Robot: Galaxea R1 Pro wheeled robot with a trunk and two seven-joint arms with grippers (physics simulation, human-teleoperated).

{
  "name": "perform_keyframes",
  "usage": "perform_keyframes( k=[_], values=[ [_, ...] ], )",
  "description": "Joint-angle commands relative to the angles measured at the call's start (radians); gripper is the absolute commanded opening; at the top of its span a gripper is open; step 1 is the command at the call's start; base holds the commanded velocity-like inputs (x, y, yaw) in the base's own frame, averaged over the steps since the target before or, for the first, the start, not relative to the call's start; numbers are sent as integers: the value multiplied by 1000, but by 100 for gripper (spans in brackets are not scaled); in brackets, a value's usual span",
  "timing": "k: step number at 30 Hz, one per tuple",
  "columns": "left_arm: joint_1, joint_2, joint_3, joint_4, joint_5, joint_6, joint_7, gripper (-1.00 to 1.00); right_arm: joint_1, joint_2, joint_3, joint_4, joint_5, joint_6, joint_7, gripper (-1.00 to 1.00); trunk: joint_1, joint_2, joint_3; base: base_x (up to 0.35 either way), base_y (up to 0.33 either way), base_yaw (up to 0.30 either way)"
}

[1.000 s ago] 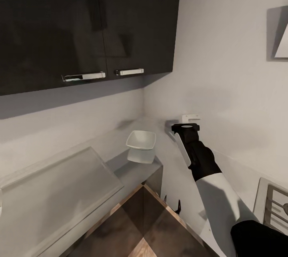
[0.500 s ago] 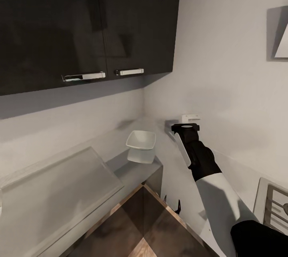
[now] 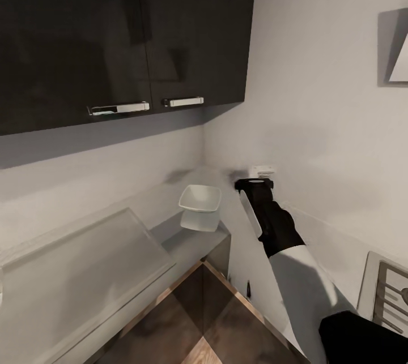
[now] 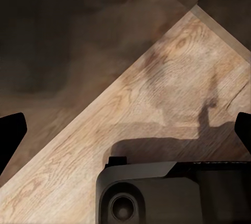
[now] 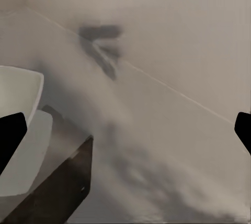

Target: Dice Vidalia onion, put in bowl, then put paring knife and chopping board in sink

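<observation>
Kitchen corner up ahead, pale walls (image 3: 317, 126) meeting under dark wall cabinets (image 3: 124, 35) with chrome handles (image 3: 119, 108). Right in that corner sits the bowl (image 3: 200, 200), white and squarish, upright on the grey countertop (image 3: 187, 242) near its end, mirrored in the glossy surface below it. Just beside the bowl, on the side away from the cabinets' long run, the right arm (image 3: 283, 239) reaches out long and nearly straight, black forearm and white upper sleeve, wrist pointed at the wall. The right gripper (image 3: 256, 178) hangs at about the bowl's height, close to it but apart, nothing between the fingers. From the right wrist camera the two dark fingertips (image 5: 11, 135) sit at opposite edges of the picture, spread wide, with the bowl (image 5: 18, 98) near one of them and bare wall beyond. Further from the bowl along the countertop lies a pale flat panel (image 3: 79, 262). Below the bowl, wood floor (image 3: 198, 318). Far from the bowl, at the picture's right edge, a grey steel corner of the stove (image 3: 391, 293) peeks in. The left wrist camera looks down on wood-grain floor (image 4: 157, 104), its dark fingertips (image 4: 10, 135) likewise wide apart and holding nothing.
</observation>
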Motion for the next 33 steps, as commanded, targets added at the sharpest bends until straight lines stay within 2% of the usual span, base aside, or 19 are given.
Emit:
perform_keyframes(
  k=[1, 3, 8, 15, 33],
  values=[
    [0, 0, -1, -1, 0, -1, -1, 100, -1, 0, 1, 13, -6, 3, -7, 100, 1, -2, -2, 0, 0, 0],
    [0, 0, -1, -1, 0, -1, -1, 100, -4, 0, -1, 69, -6, 0, -6, 100, 1, -2, -2, 0, 0, 0],
    [0, 0, -7, -1, 0, -1, -1, 100, -7, 0, -1, 104, -6, -10, -5, 100, 1, -2, -2, 0, 0, 0],
    [0, 0, -15, -1, 0, -1, -1, 100, -8, 0, 1, 105, -7, -44, -5, 100, 1, -2, -2, 0, 0, 0],
    [0, 0, -16, -1, 0, -1, -1, 100, -8, 0, 3, 97, -7, -50, -7, 100, 1, -2, -2, 0, 0, 0]
  ],
)
